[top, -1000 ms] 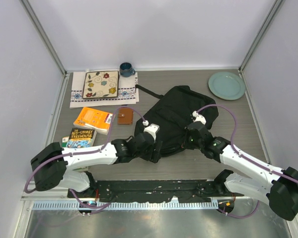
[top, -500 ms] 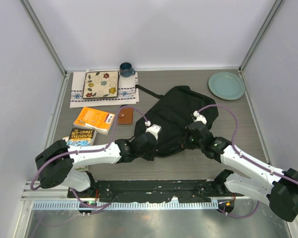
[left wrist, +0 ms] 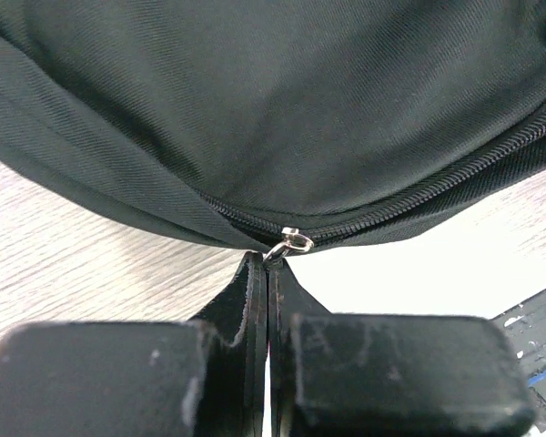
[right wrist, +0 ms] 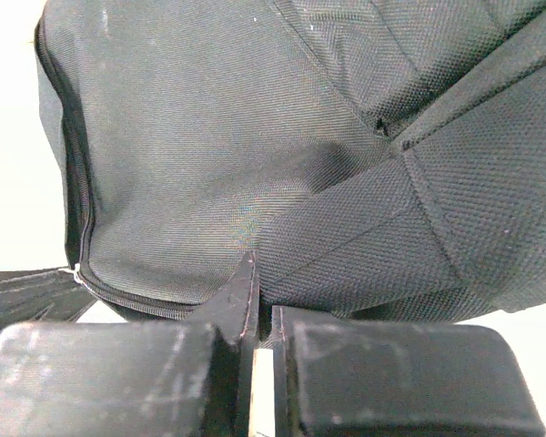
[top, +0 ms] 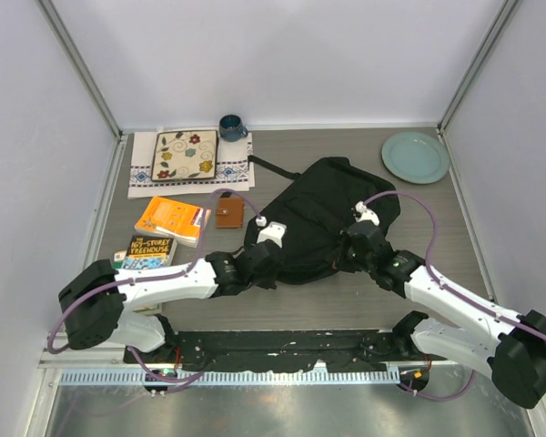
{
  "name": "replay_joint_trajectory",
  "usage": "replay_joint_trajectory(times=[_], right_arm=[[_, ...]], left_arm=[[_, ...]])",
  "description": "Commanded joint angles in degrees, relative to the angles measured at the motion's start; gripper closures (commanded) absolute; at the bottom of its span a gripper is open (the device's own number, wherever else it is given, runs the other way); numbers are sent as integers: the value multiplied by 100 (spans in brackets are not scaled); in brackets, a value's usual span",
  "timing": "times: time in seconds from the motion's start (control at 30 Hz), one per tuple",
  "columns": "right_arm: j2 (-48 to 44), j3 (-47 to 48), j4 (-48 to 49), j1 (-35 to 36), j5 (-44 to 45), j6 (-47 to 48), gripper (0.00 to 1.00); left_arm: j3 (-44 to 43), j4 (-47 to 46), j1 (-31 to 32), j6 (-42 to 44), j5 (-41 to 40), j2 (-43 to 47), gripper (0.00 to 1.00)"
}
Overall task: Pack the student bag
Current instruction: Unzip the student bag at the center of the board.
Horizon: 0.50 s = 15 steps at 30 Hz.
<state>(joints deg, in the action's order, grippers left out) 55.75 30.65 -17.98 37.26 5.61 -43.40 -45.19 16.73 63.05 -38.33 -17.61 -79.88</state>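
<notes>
Your left gripper (left wrist: 267, 266) is closed on the zipper pull (left wrist: 298, 242); only its ring shows. Your right gripper (right wrist: 255, 278) is closed against the student bag (top: 320, 211), which lies directly ahead of the 2 grippers. Any pinched fabric there is hidden.

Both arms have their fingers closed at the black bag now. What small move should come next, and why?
Probably the left gripper should draw the zipper pull along the zipper track. Its fingers look shut on the pull, the track looks mostly closed, and the right gripper pinches the student bag, steadying it.
</notes>
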Motion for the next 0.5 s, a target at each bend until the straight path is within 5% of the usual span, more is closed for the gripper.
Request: replay_joint_trajectory(times=[0.0, 0.27, 0.47], right_arm=[[-169, 169, -30, -236, 292, 490, 100], [-371, -59, 154, -263, 39, 648, 100], [-214, 141, 409, -280, -95, 893, 100]], left_arm=[[309, 1007, -371, 158, -805, 587, 100], [134, 1298, -627, 457, -614, 807, 100], [-174, 718, -339, 633, 1090, 877, 100]])
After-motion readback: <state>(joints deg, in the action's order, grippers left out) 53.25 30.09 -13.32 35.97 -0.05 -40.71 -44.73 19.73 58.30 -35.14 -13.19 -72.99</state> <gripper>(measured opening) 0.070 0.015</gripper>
